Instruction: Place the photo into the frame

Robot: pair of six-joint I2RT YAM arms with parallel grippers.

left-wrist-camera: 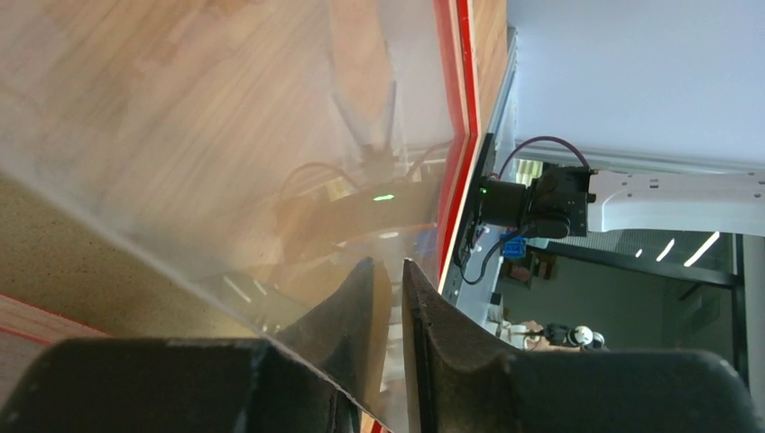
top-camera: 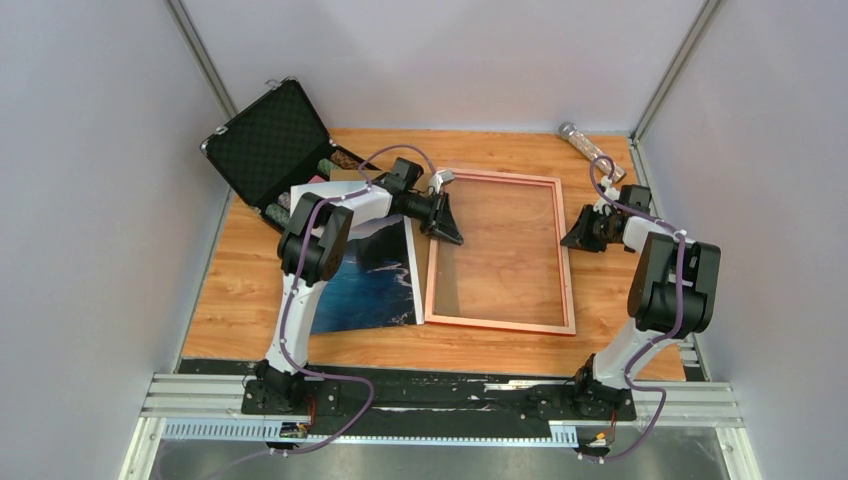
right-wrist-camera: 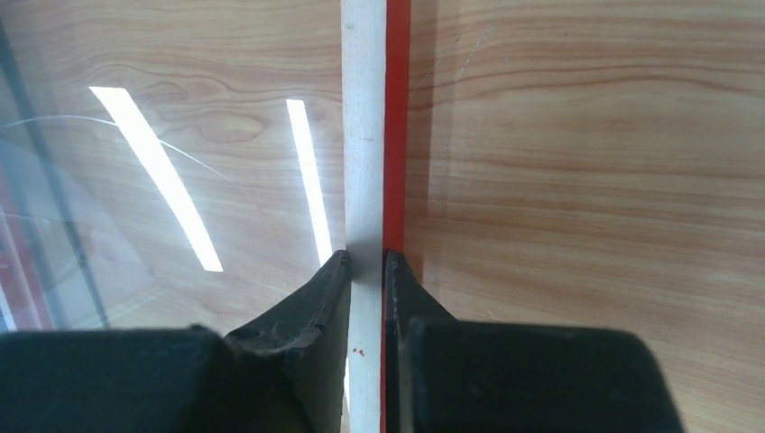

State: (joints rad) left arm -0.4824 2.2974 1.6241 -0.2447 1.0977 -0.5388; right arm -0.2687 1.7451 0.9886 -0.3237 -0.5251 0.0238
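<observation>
Right gripper (right-wrist-camera: 365, 268) pinches the frame (right-wrist-camera: 395, 108) by its rail, jaws tight on both faces. Seen from the left wrist, the left gripper (left-wrist-camera: 386, 271) straddles the frame's clear pane (left-wrist-camera: 225, 135), jaws narrowly apart; I cannot tell whether it grips. From above, the photo (top-camera: 375, 285) lies flat just left of the frame. Best to hold the right pinch steady while the left goes for the print.

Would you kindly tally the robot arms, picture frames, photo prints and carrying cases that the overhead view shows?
robot arms: 2 (left arm, right arm)
picture frame: 1
photo print: 1
black case, open: 1
Total: 5
</observation>
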